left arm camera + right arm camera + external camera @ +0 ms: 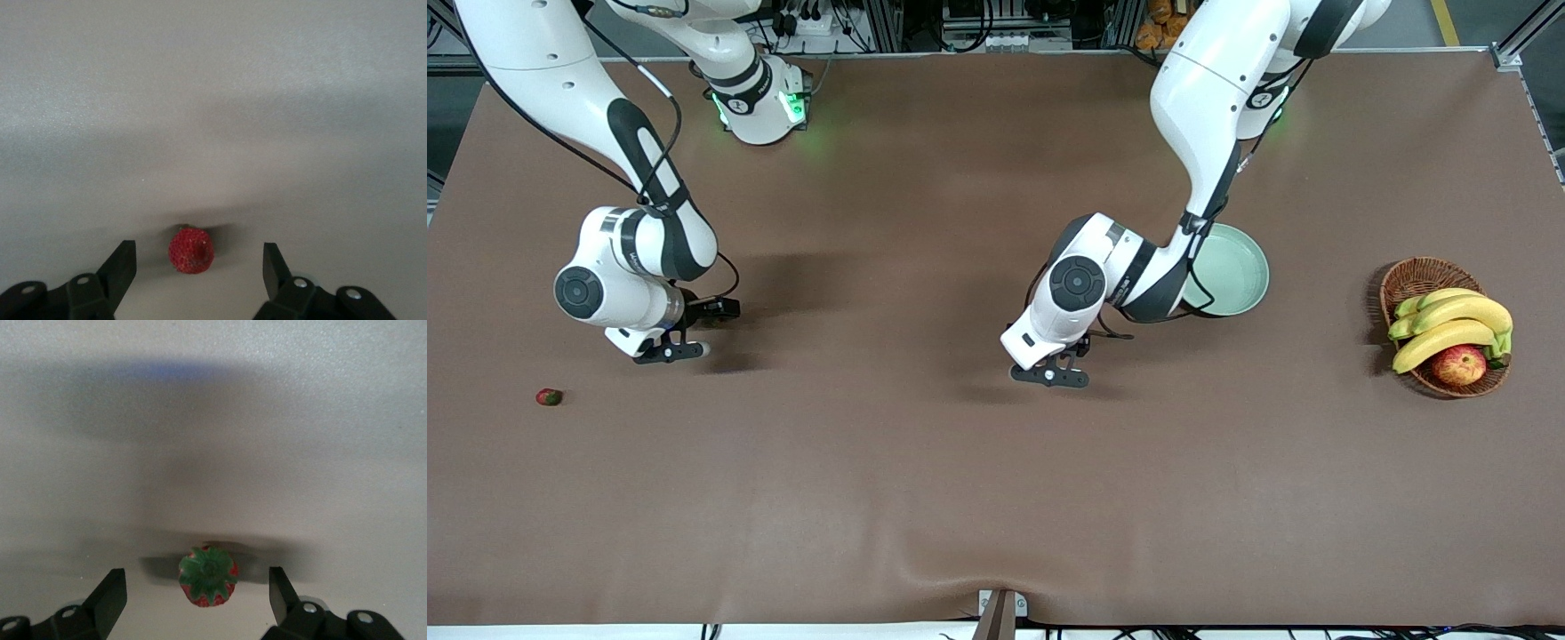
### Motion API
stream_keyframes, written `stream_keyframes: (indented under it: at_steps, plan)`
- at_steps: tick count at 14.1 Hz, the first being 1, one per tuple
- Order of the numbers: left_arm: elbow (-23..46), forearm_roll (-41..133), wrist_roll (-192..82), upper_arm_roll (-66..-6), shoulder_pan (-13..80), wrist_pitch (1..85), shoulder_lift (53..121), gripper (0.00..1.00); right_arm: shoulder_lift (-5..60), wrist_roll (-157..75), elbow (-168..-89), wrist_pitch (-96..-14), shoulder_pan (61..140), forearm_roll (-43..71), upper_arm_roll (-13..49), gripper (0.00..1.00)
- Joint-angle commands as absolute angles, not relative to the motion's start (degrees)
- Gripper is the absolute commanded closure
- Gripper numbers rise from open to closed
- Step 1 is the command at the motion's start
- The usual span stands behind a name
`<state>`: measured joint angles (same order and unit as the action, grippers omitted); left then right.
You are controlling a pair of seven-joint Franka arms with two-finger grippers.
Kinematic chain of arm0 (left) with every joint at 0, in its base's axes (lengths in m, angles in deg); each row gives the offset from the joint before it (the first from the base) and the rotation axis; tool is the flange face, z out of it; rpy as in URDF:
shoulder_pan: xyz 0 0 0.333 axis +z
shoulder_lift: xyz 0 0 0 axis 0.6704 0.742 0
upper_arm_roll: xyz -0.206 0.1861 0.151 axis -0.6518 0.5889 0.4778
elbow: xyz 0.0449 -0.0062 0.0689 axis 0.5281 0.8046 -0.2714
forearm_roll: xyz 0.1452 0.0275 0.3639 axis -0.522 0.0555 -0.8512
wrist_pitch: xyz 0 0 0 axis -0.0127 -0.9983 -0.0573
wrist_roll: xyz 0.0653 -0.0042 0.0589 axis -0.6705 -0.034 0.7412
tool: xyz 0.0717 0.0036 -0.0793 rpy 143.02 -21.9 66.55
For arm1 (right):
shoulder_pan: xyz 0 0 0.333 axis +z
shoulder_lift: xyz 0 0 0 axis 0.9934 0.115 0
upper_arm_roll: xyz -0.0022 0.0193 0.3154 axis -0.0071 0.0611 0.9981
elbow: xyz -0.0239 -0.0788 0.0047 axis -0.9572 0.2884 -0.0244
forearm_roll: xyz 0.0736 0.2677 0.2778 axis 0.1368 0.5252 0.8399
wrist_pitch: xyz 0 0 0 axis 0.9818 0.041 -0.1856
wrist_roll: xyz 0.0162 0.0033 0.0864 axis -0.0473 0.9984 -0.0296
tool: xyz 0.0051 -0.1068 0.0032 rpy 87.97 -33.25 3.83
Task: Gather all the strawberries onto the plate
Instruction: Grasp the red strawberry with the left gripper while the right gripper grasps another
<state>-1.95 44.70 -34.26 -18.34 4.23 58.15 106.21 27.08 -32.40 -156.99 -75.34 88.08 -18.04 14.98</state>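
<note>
My left gripper (1049, 375) is down at the table's middle, open, a little nearer to the front camera than the pale green plate (1240, 276). In the left wrist view a red strawberry (191, 250) lies on the cloth between the open gripper's (199, 265) fingers, touching neither. My right gripper (669, 351) is low near the right arm's end, open (197, 590), with a green-capped strawberry (209, 576) lying free between its fingers. In the front view both those berries are hidden under the hands. A third strawberry (549, 396) lies by itself beside the right gripper, nearer to the front camera.
A brown wicker basket (1414, 280) with bananas (1449, 324) and an apple (1458, 364) stands at the left arm's end of the table. The left arm's forearm hangs over part of the plate's rim. Brown cloth covers the table.
</note>
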Motion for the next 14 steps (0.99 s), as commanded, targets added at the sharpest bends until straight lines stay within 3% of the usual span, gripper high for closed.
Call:
stream_keyframes:
  at_steps: [1,7,12,14]
  plan:
    - [-2.46,45.14,-33.63,-17.82,3.95,58.7,107.34,0.21,27.26,-32.85,-156.7,-75.95,88.41,-16.95,14.88,1.0]
    - [-2.2,45.13,-33.54,-17.82,3.87,58.79,107.43,0.36,26.38,-32.68,-153.99,-74.81,88.15,-16.86,14.88,1.0]
    - [-2.11,45.13,-33.37,-17.82,3.52,58.88,107.86,0.4,25.58,-32.67,-142.31,-61.38,87.97,-16.86,14.88,1.0]
    - [-2.11,45.14,-33.37,-17.82,3.25,58.88,108.13,0.47,25.59,-32.85,-138.87,-59.96,88.58,-16.86,14.97,1.0]
